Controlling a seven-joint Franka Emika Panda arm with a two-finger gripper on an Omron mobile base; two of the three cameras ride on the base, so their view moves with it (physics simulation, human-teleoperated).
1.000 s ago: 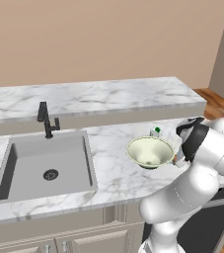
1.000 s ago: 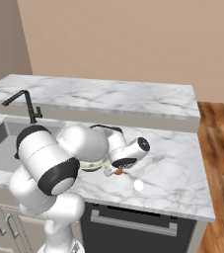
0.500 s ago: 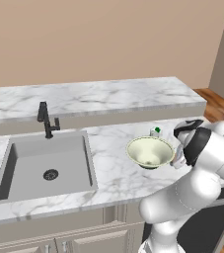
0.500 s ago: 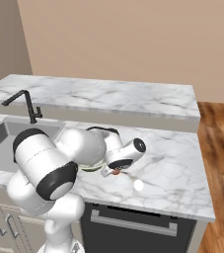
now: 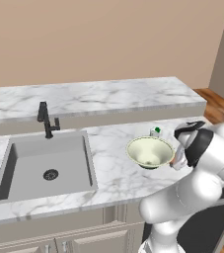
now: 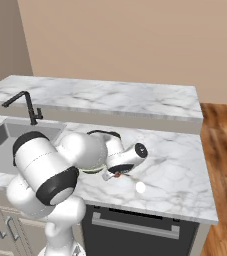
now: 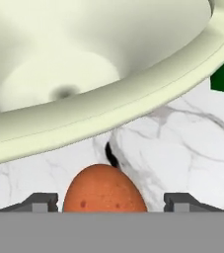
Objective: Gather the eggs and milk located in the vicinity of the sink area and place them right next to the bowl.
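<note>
The hand (image 7: 113, 203) stands spread, fingers clear of the orange-brown egg (image 7: 105, 189) beside the bowl (image 7: 84, 74). The white egg (image 6: 140, 187) and milk (image 5: 155, 132) lie near; placement appears nearly complete.

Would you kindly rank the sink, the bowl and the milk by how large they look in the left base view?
1. Sink: by far the largest.
2. Bowl: clearly smaller than the basin.
3. Milk: smallest; it peeks out behind the bowl's rim, partly hidden, so its full size is unsure.
</note>
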